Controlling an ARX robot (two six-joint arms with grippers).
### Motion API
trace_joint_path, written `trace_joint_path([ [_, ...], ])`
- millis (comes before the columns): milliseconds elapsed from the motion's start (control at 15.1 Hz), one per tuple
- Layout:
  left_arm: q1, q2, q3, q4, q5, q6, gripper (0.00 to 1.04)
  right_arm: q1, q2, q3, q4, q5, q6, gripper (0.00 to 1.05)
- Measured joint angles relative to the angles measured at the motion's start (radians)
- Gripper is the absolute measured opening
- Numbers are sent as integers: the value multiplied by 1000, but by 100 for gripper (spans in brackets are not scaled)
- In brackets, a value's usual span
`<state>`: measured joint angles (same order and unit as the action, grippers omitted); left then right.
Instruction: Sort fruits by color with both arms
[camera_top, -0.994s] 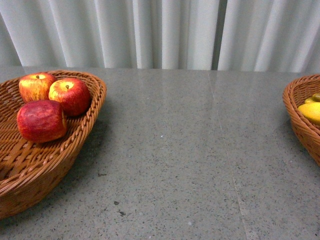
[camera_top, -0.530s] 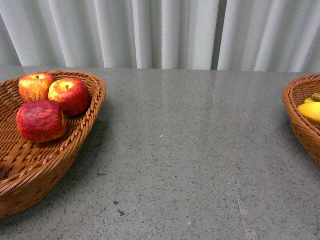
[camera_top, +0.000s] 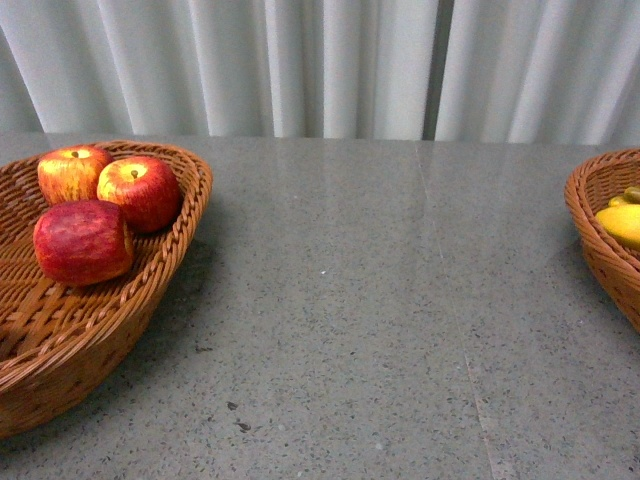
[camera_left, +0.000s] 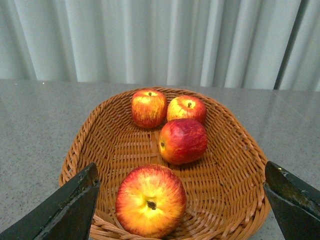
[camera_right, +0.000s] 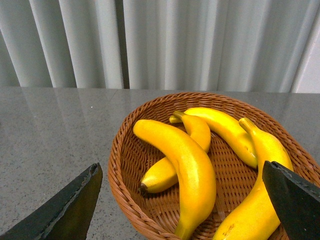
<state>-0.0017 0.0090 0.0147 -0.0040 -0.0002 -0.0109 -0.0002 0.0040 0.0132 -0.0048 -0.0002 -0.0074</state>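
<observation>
We see the sorting as done, by our judgement: four apples (camera_left: 150, 201) lie together in the left wicker basket (camera_left: 237, 150), four bananas (camera_right: 187, 167) in the right basket (camera_right: 122, 172) — reds and yellows well apart. Our left gripper (camera_left: 180, 200) hangs spread wide over the apples, holding nothing; our right gripper (camera_right: 182, 200) is likewise wide apart and empty over the bananas.

Two baskets on the counter (camera_top: 380, 300), well apart: left basket (camera_top: 150, 290) at the left edge, right basket (camera_top: 590, 215) at the right edge, curtain (camera_top: 320, 65) behind. Left basket holds four apples: two (camera_left: 149, 107) (camera_left: 186, 108) side by side at the far end, one (camera_left: 183, 141) just before them, one (camera_left: 151, 201) nearest. Right basket holds four bananas (camera_right: 185, 167), lying close together.
</observation>
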Motion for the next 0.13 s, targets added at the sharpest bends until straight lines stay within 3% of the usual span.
trace_joint_path([
  [133,0,0,0,0,0,0,98,0,0,0,0,0,0,98],
])
